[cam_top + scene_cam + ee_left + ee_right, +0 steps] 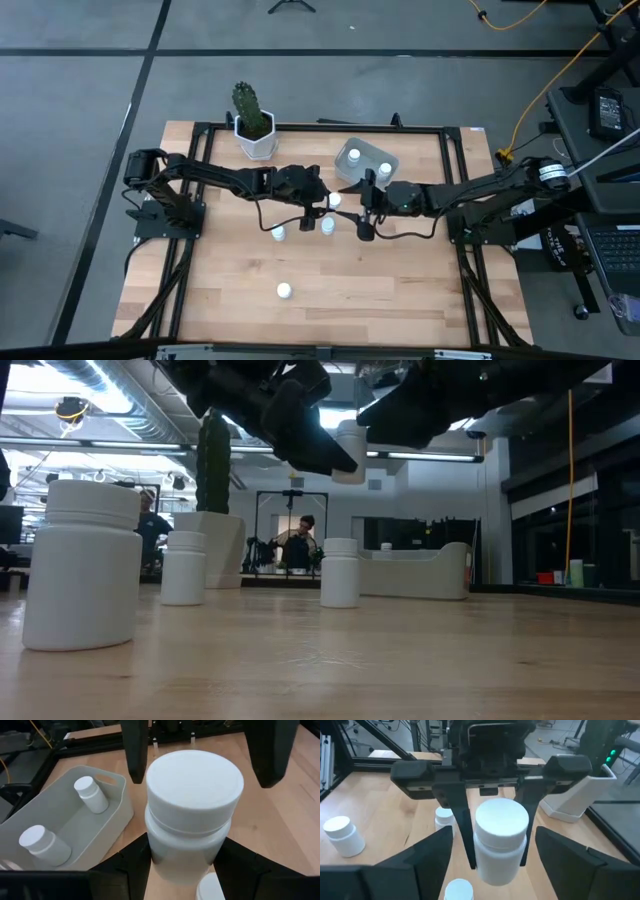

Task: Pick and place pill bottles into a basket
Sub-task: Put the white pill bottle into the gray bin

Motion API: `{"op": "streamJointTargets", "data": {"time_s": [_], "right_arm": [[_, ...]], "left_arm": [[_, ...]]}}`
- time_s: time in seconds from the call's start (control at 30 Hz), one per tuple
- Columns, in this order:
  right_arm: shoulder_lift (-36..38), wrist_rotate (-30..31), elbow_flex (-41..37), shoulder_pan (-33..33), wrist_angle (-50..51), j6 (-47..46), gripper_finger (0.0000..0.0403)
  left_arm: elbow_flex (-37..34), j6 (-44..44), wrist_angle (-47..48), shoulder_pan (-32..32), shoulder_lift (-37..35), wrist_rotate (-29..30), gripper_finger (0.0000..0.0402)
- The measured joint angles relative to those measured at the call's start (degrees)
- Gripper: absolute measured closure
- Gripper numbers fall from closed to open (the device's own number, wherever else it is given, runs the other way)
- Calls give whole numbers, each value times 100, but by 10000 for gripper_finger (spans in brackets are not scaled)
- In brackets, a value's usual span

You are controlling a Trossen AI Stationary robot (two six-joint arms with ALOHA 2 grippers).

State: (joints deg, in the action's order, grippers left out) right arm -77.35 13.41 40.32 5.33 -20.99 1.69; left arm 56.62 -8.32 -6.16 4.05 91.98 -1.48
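A white pill bottle hangs above the table's middle, with my left gripper shut on it. My right gripper faces it from the table's right, open; its fingers stand on either side of the bottle's cap without touching. The pale grey basket sits behind the grippers, with two pill bottles standing in it. Three more pill bottles stand upright on the table. My left gripper pinches the pill bottle's body below the cap between its two fingers, one on each side. The fingers come from the table's left, slanting a little downward. The bottle is lifted clear of the table, roughly upright with its cap on top.
A white pot with a cactus stands at the far left, left of the basket. The table's black frame rail runs along the far edge. Bare wood lies at the near right. People show in the room behind.
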Motion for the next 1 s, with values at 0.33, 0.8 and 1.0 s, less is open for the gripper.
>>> {"op": "streamJointTargets", "data": {"time_s": [0.33,0.8,1.0], "right_arm": [[-204,-81,2,-193,-226,-2,119],[-329,-306,2,-250,-569,142,159],[-327,-308,241,-250,-71,19,172]], "left_arm": [[0,0,-4,0,0,0,217],[-2,0,43,0,0,0,217],[-2,1,49,0,0,0,217]]}}
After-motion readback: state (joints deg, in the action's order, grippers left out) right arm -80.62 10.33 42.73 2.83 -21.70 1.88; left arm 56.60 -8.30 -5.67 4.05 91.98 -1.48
